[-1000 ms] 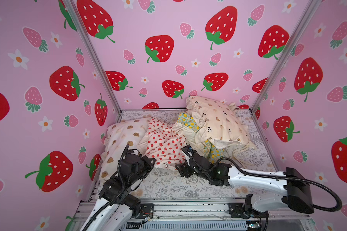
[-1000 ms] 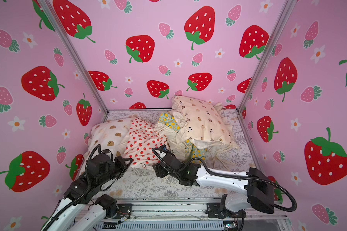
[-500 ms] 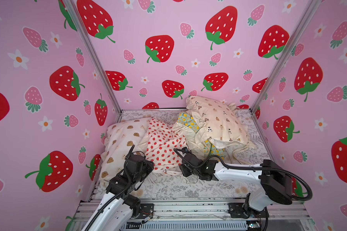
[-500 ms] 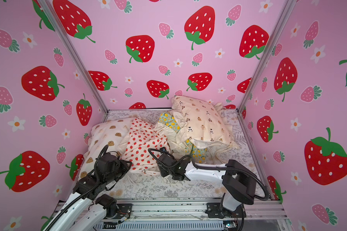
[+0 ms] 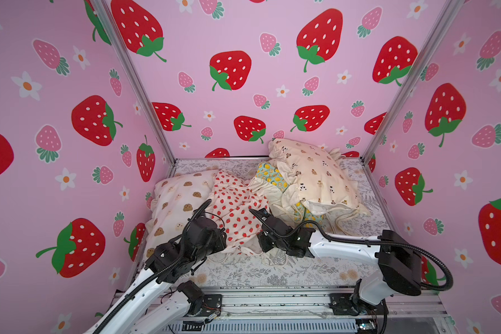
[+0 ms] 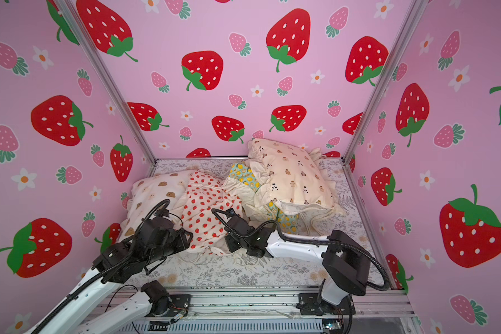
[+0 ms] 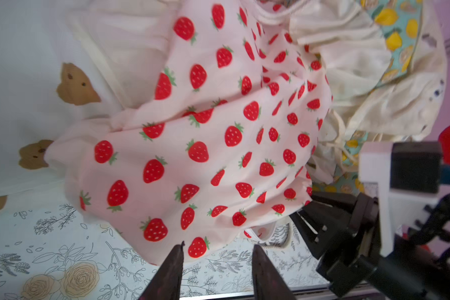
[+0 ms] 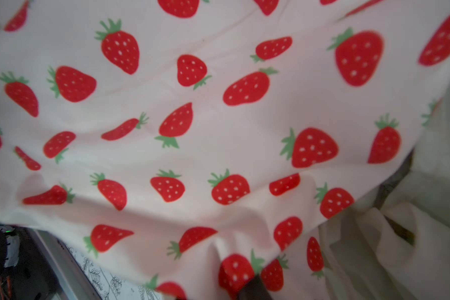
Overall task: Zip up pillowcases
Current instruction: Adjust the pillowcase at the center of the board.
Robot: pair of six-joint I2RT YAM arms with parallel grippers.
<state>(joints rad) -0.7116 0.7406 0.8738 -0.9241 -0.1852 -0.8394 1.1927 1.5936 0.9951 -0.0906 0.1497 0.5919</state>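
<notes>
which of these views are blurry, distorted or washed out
In both top views the picture is sharp and evenly lit, though the wide lens splays the frame posts outward; in the left wrist view the bear-print pillowcase is washed out; the right wrist view sits too close to the strawberry pillowcase and is soft, most at its edges.

Red strawberry-print pillowcase (image 5: 235,208), grey fern-print sheet (image 5: 272,274)
</notes>
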